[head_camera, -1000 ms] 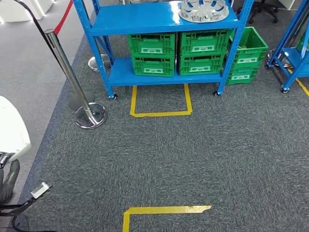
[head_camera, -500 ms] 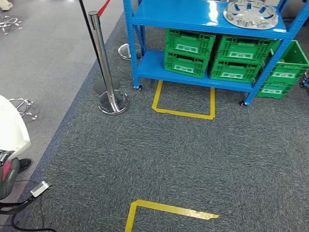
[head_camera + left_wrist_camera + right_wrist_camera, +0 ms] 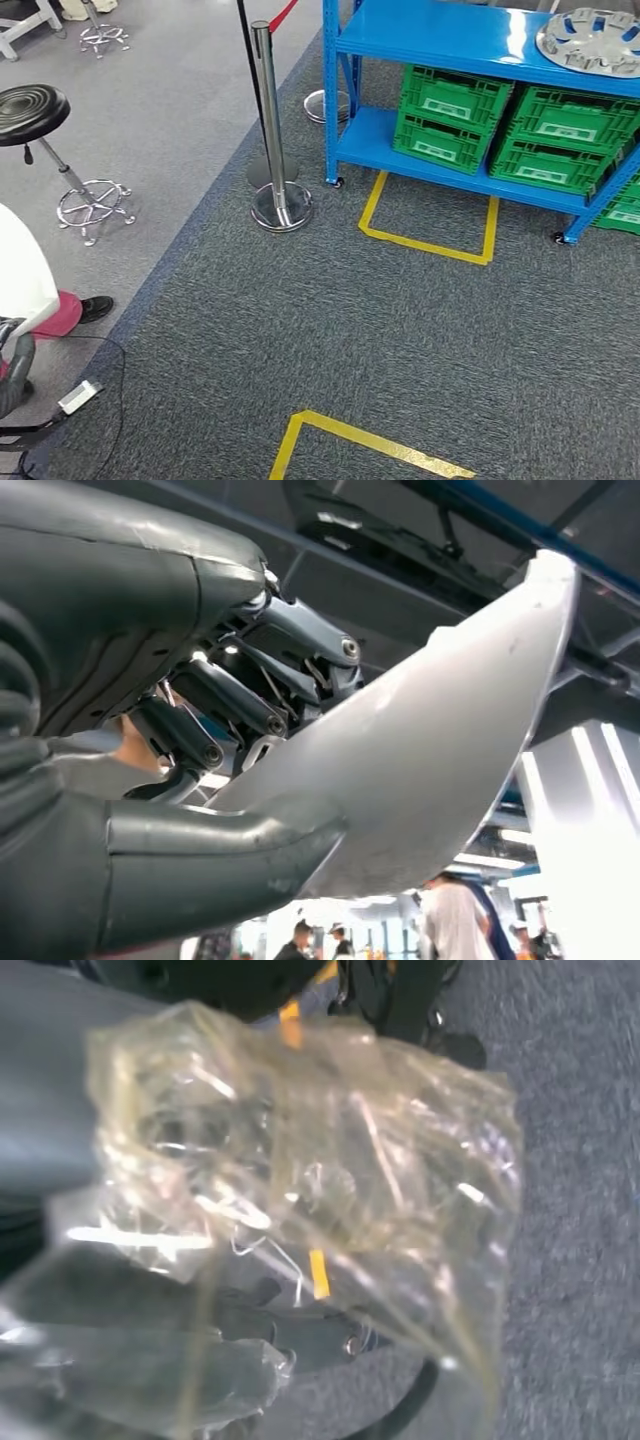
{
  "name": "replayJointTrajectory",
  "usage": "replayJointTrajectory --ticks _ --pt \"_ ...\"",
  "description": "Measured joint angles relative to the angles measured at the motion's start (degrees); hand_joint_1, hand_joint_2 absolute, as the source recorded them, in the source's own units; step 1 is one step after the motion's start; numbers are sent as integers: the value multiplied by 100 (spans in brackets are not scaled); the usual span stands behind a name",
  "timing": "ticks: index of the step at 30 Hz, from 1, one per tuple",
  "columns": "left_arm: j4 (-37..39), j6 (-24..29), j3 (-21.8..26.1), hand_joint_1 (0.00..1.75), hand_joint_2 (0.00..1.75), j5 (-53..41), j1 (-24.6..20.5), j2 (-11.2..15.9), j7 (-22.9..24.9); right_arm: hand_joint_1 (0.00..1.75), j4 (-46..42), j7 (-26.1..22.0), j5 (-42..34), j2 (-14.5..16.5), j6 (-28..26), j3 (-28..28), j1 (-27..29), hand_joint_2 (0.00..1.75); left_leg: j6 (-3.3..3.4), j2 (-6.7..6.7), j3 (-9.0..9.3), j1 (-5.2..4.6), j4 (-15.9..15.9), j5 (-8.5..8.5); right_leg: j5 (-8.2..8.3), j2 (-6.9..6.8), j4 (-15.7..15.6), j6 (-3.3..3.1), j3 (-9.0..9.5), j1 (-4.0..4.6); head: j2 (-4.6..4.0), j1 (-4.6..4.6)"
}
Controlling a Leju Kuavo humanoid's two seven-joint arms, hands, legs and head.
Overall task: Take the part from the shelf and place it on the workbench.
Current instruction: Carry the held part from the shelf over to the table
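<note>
Head view: the blue shelf [image 3: 453, 40] stands far right, one silver round part [image 3: 592, 42] lying flat on its top level above green crates [image 3: 453, 115].

Left wrist view: the left hand [image 3: 196, 740] grips a pale curved part [image 3: 430, 740].

Right wrist view: the right hand [image 3: 249, 1320] lies behind crumpled clear film [image 3: 302, 1190]; its grip cannot be told.

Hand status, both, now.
Left hand: grips a white curved part.
Right hand: wrapped in crinkled clear plastic; cannot tell whether open or closed.
</note>
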Motion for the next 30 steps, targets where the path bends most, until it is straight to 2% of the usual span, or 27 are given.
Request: replayJointTrajectory --ticks 1,2,3,4,5,7,9,11,12,14,16,17,18,19,20,21,23,24,25,27,28,30 --pt "2 0 -3 175 175 1 -13 7 0 0 1 0 0 -1 1 0 9 0 -35 122 -172 22 381 -192 -3 -76 -1 -7 -3 0 0 -18" --pt "7 -1 -7 175 175 2 -18 6 0 0 2 0 0 -1 1 0 17 0 -69 186 -327 50 726 -330 -8 -155 0 -8 -6 1 0 -21" --pt "13 -1 -10 175 175 2 -14 6 0 0 2 0 0 -2 1 0 18 0 -96 212 -407 76 919 -365 -15 -225 1 -4 -6 -1 0 -20" --pt "20 -2 -10 175 175 2 -10 7 0 0 3 0 0 -2 1 0 18 0 -120 229 -393 102 919 -298 -24 -294 2 4 -3 -3 0 -21" --pt "25 -2 -9 175 175 2 -10 7 0 0 3 0 0 -2 0 0 17 0 -135 251 -267 123 701 -140 -35 -355 3 19 7 -7 0 -21" --pt "28 -2 -8 175 175 2 -15 10 0 0 4 0 0 -1 1 0 11 0 -141 389 143 131 -35 187 -68 -459 6 70 30 0 0 -24" --pt "30 -1 -7 175 175 2 -23 13 0 0 5 0 0 -2 1 1 0 0 -70 494 392 105 -503 266 -110 -540 13 145 26 29 0 -21" --pt "33 -13 -5 175 175 25 -11 14 -1 0 5 0 1 -2 0 2 -14 0 37 438 408 79 -564 220 -141 -630 6 221 53 40 0 -15" --pt "35 -70 -6 175 175 131 -4 14 -21 0 5 1 4 -2 4 5 -20 0 81 391 407 78 -571 225 -168 -625 18 259 76 27 0 -13" --pt "37 -343 -27 175 175 782 -37 10 -110 0 6 9 19 -15 37 14 -22 0 171 284 406 83 -593 250 -380 -425 285 307 -9 4 0 10" --pt "39 -707 -78 175 175 1820 -117 -20 -231 0 8 30 35 -52 98 32 -6 0 232 176 390 77 -600 265 -759 -148 981 307 -366 3 0 39" --pt "40 -868 -102 175 175 2304 -158 -45 -298 0 9 43 39 -74 123 44 5 0 247 106 380 66 -599 269 -902 -87 1360 299 -573 7 0 41" --pt "41 -988 -119 175 175 2655 -188 -73 -369 0 10 54 39 -91 133 57 14 0 255 32 375 54 -598 271 -950 -57 1612 288 -729 10 0 42" --pt "41 -1108 -131 175 175 2984 -212 -102 -457 0 10 62 34 -101 136 71 21 0 259 -49 375 42 -596 272 -881 -38 1668 271 -797 12 0 43" --pt "40 -1232 -141 175 175 3322 -231 -136 -552 0 10 68 27 -110 133 87 23 0 259 -135 381 32 -593 272 -693 -4 1483 245 -751 14 0 43" --pt "40 -1349 -146 175 175 3643 -247 -169 -638 0 10 70 19 -117 128 104 23 0 258 -217 388 24 -591 272 -449 72 1134 211 -624 17 0 44" --pt "38 -1567 -146 175 175 4231 -289 -239 -775 0 19 70 2 -146 113 140 19 0 238 -373 380 9 -575 269 -73 382 397 146 -334 13 0 41" --pt "37 -1644 -144 175 175 4426 -307 -268 -813 0 23 70 -3 -157 105 151 18 0 216 -441 365 11 -568 270 -2 479 202 136 -242 13 0 38" --pt "34 -1701 -138 175 175 4565 -320 -294 -839 0 28 70 -6 -166 101 161 17 0 182 -512 345 19 -564 277 13 516 120 133 -197 18 0 38" --pt "29 -1748 -121 175 175 4664 -320 -326 -858 0 29 69 -7 -166 95 179 7 0 113 -619 312 44 -563 295 37 356 83 120 -152 18 0 40" --pt "27 -1756 -108 175 175 4680 -320 -337 -864 0 29 69 -8 -167 93 189 0 0 82 -536 284 40 -513 263 51 274 57 94 -134 12 0 32" --pt "24 -1763 -96 175 175 4695 -352 -353 -874 0 30 69 -11 -170 90 204 4 0 26 -165 96 27 -110 15 67 84 10 44 -97 -6 0 2"
